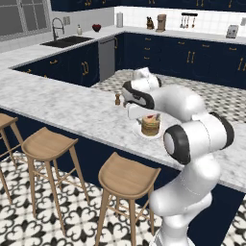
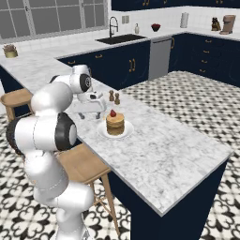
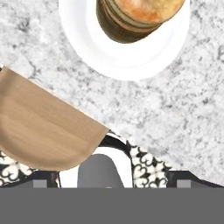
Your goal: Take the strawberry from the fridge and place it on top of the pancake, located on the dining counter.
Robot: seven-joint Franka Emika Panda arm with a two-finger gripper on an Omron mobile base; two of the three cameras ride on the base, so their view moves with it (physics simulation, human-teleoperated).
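The strawberry [image 1: 153,116] [image 2: 113,113], small and red, rests on top of the pancake [image 1: 150,126] [image 2: 115,125] [image 3: 140,17], a golden-brown stack on a white plate [image 1: 142,134] [image 2: 126,132] [image 3: 127,61]. The plate stands on the marble dining counter [image 1: 72,110] [image 2: 164,150] [image 3: 183,113], near its stool-side edge. My gripper [image 2: 91,111] [image 3: 112,183] hovers above the counter edge just beside the plate, apart from the stack. It is open, its tips spread wide with nothing between them. In the left base view the hand is in sight beside the plate. The fridge is out of view.
Two small brown shakers [image 1: 117,99] [image 2: 114,97] stand on the counter just beyond the hand. Round wooden stools [image 1: 47,143] [image 1: 129,175] [image 2: 84,164] [image 3: 39,127] line the counter's front edge below the gripper. The sink and tap [image 1: 65,41] [image 2: 119,37] sit on the far worktop.
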